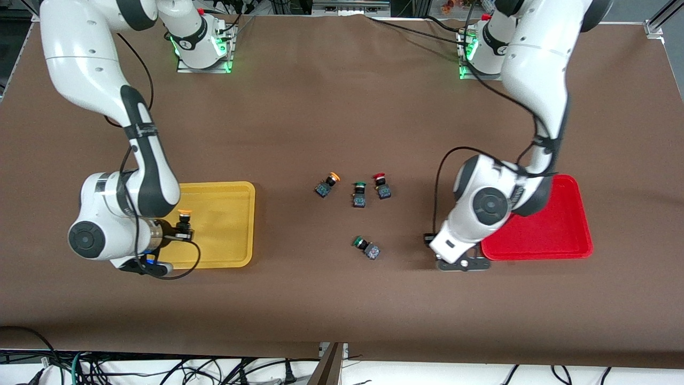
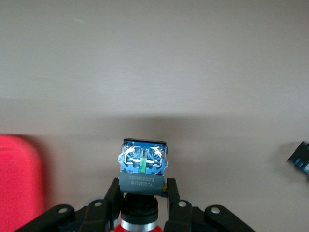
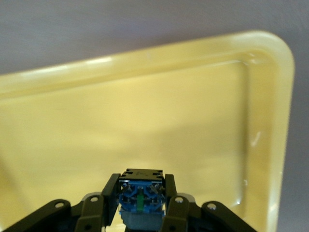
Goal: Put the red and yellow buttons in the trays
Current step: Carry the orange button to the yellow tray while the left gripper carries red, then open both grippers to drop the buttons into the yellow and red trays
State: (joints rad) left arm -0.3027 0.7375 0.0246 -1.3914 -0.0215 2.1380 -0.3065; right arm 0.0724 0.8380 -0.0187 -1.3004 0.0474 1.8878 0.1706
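Observation:
My right gripper (image 1: 184, 231) is shut on a yellow-capped button (image 1: 184, 215) and holds it over the yellow tray (image 1: 230, 224). The right wrist view shows the fingers (image 3: 107, 193) clamping its dark body (image 3: 140, 191) above the tray floor (image 3: 145, 121). My left gripper (image 1: 463, 262) is over the table beside the red tray (image 1: 550, 230), at the tray's corner nearer the camera. In the left wrist view it (image 2: 143, 187) is shut on a red-capped button (image 2: 143, 164), with the red tray's edge (image 2: 17, 183) beside it. A yellow-capped button (image 1: 327, 184) and a red-capped button (image 1: 381, 186) lie mid-table.
Two green-capped switches lie mid-table, one (image 1: 358, 194) between the yellow and red buttons, one (image 1: 366, 247) nearer the camera. A dark switch body (image 2: 300, 159) shows at the edge of the left wrist view. The arm bases stand along the table's back edge.

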